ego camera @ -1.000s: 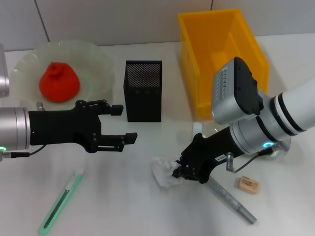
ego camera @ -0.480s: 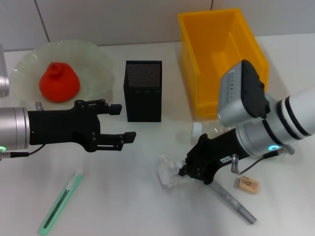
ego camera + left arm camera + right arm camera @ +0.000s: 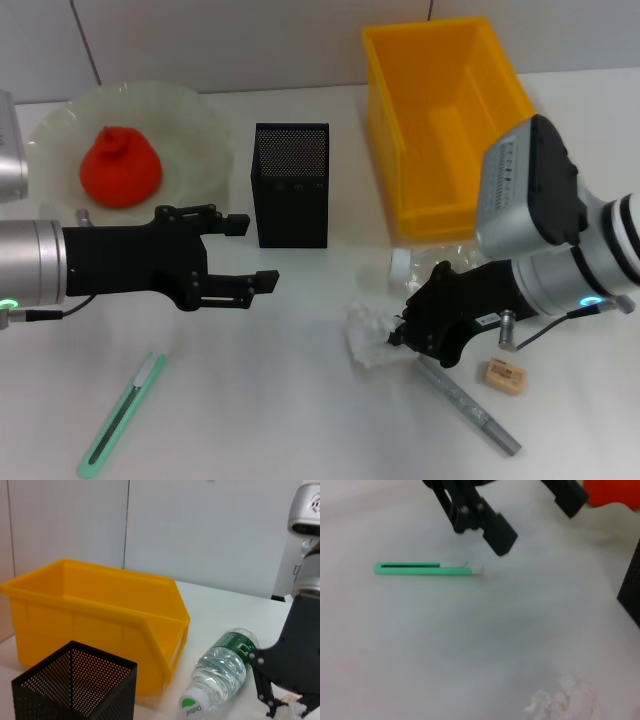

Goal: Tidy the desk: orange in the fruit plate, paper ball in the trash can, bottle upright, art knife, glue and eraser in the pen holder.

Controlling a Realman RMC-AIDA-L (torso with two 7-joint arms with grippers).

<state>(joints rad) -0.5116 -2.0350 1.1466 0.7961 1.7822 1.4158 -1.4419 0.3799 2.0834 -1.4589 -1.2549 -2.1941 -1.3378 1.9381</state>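
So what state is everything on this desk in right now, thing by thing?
Orange: in the fruit plate.
Paper ball: pinched by the right gripper, near the table.
Bottle: lying on its side, cap on.
Art knife: flat on the table.
Glue: flat on the table.
Eraser: on the table.
Pen holder: upright, looks empty.
Trash can: empty.
Left gripper: open, holding nothing.

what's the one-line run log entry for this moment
right gripper: shut on paper ball, near lying bottle | left gripper: open, idle by pen holder | orange: in fruit plate
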